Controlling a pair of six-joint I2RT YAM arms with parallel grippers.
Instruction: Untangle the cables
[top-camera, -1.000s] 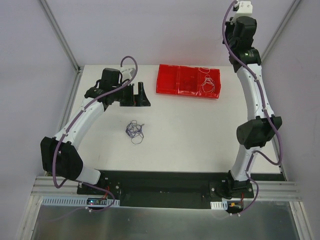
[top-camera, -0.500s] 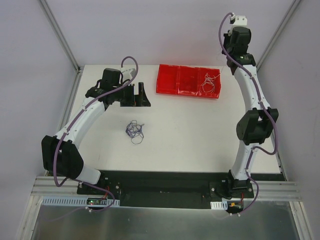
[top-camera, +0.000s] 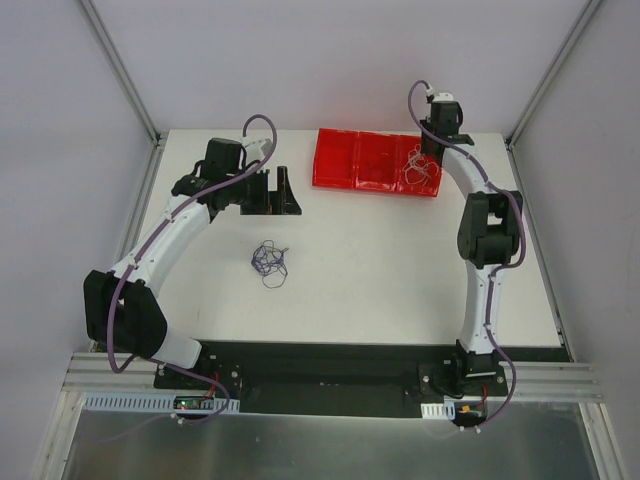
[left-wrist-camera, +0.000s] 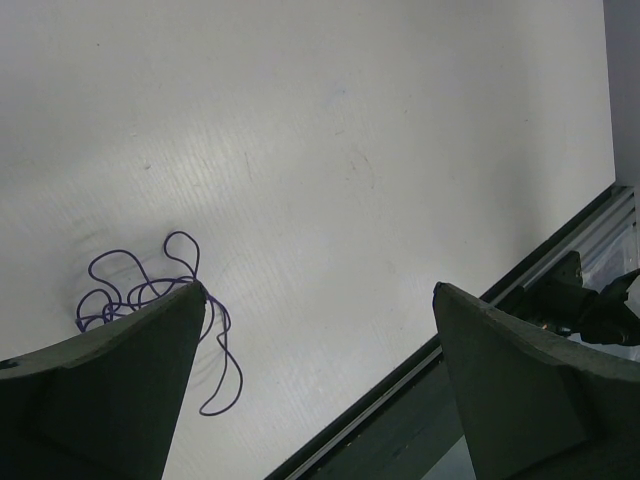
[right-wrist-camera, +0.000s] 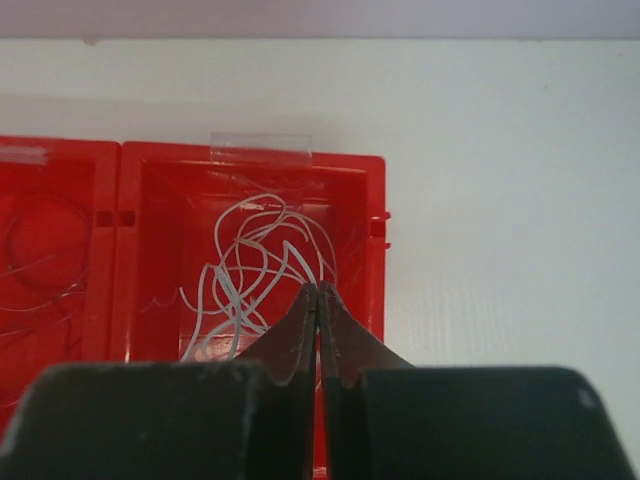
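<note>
- Dark purple thin cable (top-camera: 268, 263): loose curly clump lying on the white tabletop (top-camera: 400, 270), left of centre, outside any container. In the left wrist view its loops (left-wrist-camera: 150, 295) are partly hidden behind one finger.
- White thin cable (right-wrist-camera: 250, 265): tangled loops inside the right-end compartment of the red plastic tray (right-wrist-camera: 376, 250). The tray sits at the far side of the tabletop.
- Neighbouring compartment to the left: a few faint thin strands (right-wrist-camera: 40, 262); colour hard to tell against the red.
- Clear strip (right-wrist-camera: 260, 147) on the far rim of the right-end compartment.
- Right gripper (right-wrist-camera: 318, 292): fingers pressed together, tips directly over the white loops. Whether a strand is pinched, cannot tell.
- Left gripper (left-wrist-camera: 318, 290): fingers spread wide, nothing between them, above the tabletop. In the top view it sits apart from the purple clump, toward the far left.
</note>
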